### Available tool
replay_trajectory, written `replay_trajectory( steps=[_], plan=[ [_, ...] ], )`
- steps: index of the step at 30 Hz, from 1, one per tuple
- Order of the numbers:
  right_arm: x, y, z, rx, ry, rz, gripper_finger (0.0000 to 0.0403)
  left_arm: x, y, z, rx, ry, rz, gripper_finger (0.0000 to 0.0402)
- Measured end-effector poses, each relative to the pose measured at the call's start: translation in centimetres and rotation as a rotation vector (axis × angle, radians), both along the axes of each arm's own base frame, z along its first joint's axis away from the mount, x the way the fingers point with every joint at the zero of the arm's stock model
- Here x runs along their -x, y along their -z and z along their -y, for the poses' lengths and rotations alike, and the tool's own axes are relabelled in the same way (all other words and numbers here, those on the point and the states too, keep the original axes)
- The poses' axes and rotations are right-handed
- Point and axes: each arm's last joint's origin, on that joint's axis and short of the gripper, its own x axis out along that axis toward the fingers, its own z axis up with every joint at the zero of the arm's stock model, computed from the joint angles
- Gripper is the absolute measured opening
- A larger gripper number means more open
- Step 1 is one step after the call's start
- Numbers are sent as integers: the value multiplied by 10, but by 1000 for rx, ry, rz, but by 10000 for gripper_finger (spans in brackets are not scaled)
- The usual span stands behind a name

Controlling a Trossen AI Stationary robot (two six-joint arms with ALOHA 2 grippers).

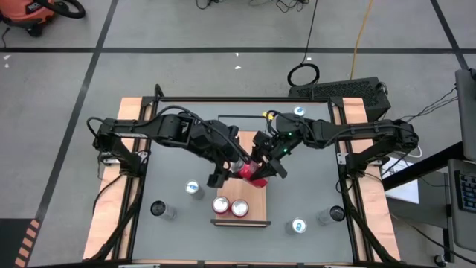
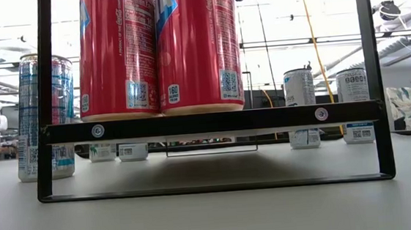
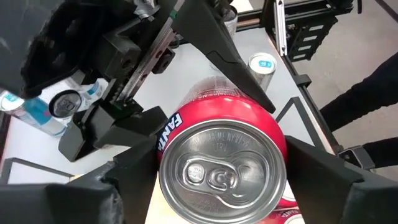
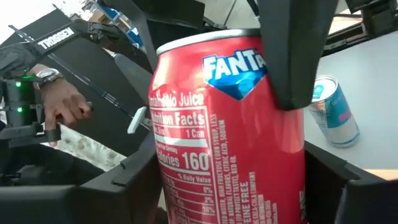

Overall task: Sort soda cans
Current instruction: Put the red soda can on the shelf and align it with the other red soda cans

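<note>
Between both grippers' fingers — red can (image 1: pixel 251 173)

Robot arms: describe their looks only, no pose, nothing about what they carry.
Both arms are matte black, jointed, with black cables along the links. The left end effector and right end effector have flat, angular black fingers. White TROSSEN lettering marks one link; green lights glow on the right arm.

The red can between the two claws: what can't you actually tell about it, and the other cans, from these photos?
- Red can, overhead view: both arms cover most of it, so which claw truly holds it is unclear.
- Left claw and right claw, wrist views: fingers flank the can; contact is not visible.
- Two red cans on the stand, low view: tops cut off by the edge.
- Cans behind: labels too small.
</note>
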Motion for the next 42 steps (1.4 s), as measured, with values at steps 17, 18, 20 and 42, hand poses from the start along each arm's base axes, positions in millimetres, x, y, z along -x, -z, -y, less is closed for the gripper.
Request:
replay_trajectory(
  steps=[17,18,20,42],
  plan=[
    [24,-19,-2,-13,-12,18,262,38,-39,13,180,-366,154,379],
    [27,-20,-2,-10,-11,5,261,41,-41,14,198,-379,163,379],
    [33,-24,-3,-8,-17,10,261,48,-46,15,245,-409,178,379],
    [107,51,-75,55,221,239,262,63,-54,54,468,-633,290,380]
  ],
)
